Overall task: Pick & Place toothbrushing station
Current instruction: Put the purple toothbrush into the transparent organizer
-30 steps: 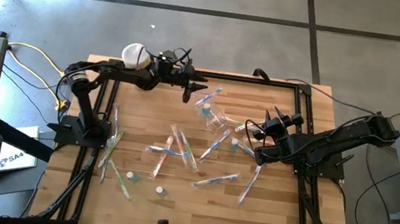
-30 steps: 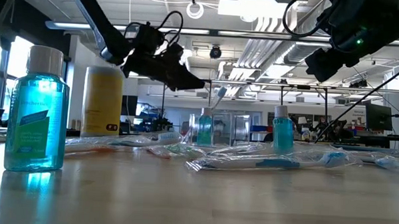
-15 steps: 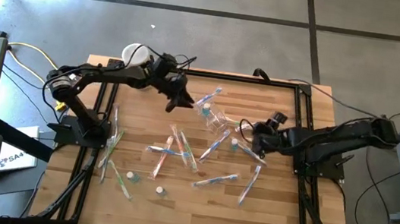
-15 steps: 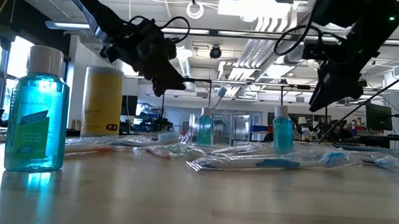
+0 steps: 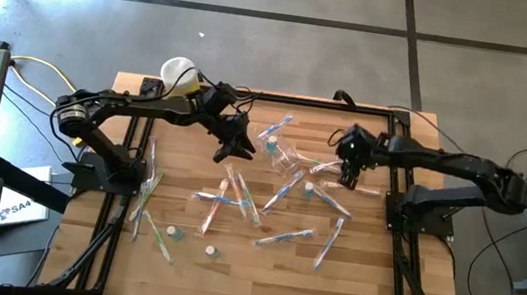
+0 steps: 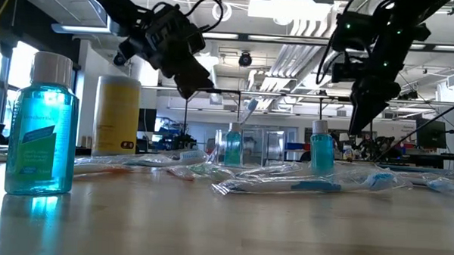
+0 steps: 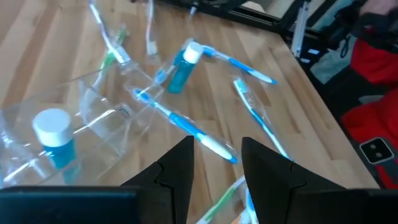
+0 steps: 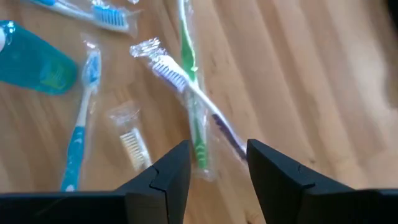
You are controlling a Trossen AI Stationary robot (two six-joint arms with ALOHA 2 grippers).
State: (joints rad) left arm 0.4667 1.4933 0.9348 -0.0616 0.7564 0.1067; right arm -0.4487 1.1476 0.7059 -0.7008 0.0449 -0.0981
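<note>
The clear plastic holder (image 5: pixel 285 156) lies on its side on the wooden table, also in the left wrist view (image 7: pixel 93 121). Wrapped pastel toothbrushes (image 5: pixel 238 193) lie scattered across the table, with small blue bottles (image 5: pixel 309 187) among them. My left gripper (image 5: pixel 242 151) is open and empty, above the table just left of the holder, over a blue toothbrush (image 7: pixel 186 127). My right gripper (image 5: pixel 350 174) is open and empty, right of the holder, above a green toothbrush (image 8: pixel 194 99) and a white-and-purple one (image 8: pixel 205 109).
A yellow cylinder with a white cap (image 5: pixel 178 75) stands at the far left corner, also in the low view (image 6: pixel 115 114). A blue bottle (image 6: pixel 41 132) stands close to the low camera. Black frame rails (image 5: pixel 401 255) run along the table's edges.
My left gripper has gone from the far edge by the yellow cylinder toward the near edge and the holder, tipping its fingers downward. My right gripper has dropped toward the table and tipped to point down at it. The toothbrushes and the holder have stayed put.
</note>
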